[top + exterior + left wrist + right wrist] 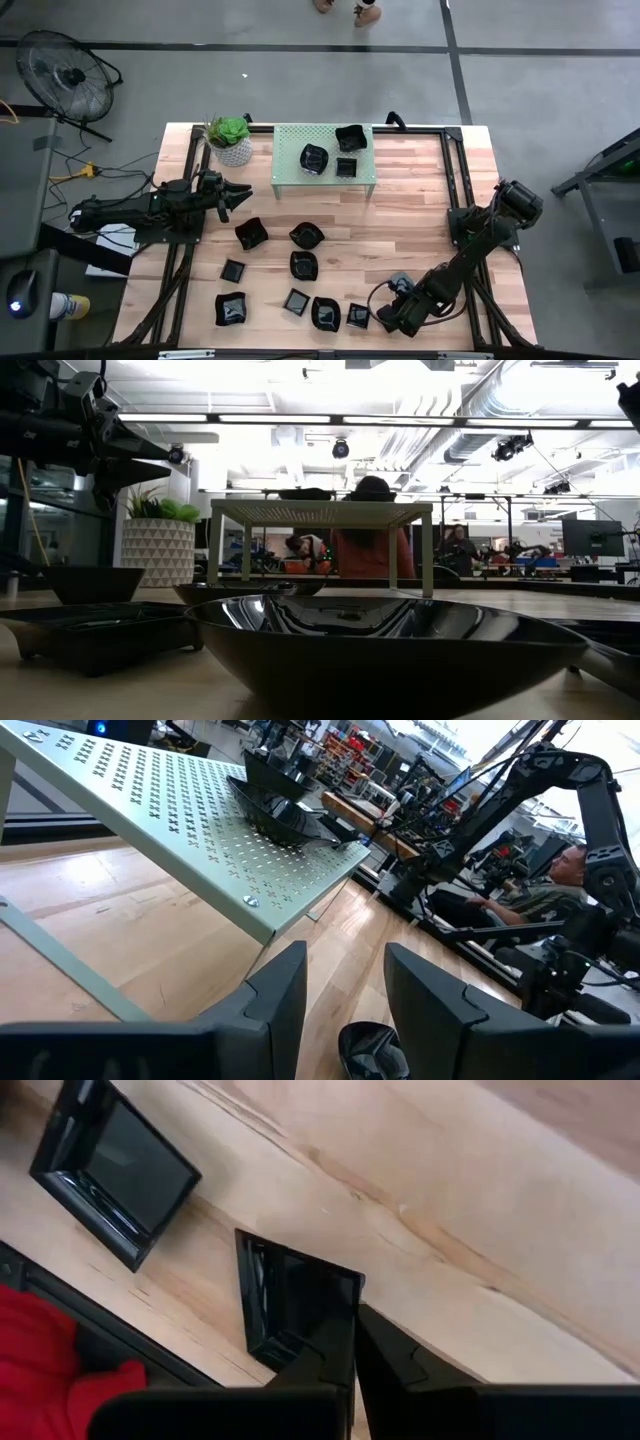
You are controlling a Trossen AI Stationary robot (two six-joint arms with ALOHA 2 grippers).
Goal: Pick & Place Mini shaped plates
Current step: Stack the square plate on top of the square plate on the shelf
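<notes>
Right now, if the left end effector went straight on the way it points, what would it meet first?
Probably nothing soon. The left end effector, open and empty, points across bare wood alongside the green perforated stand, with a small black plate below it. Beyond lies the right arm. Depth is unclear.

The whole table (pixel 400 190) is seen from straight overhead. A level, table-height view is taken close behind one dish (pixel 385 645). Each wrist view is aimed past its own fingers; the perforated shelf (pixel 190 830) is shared with the overhead view.
</notes>
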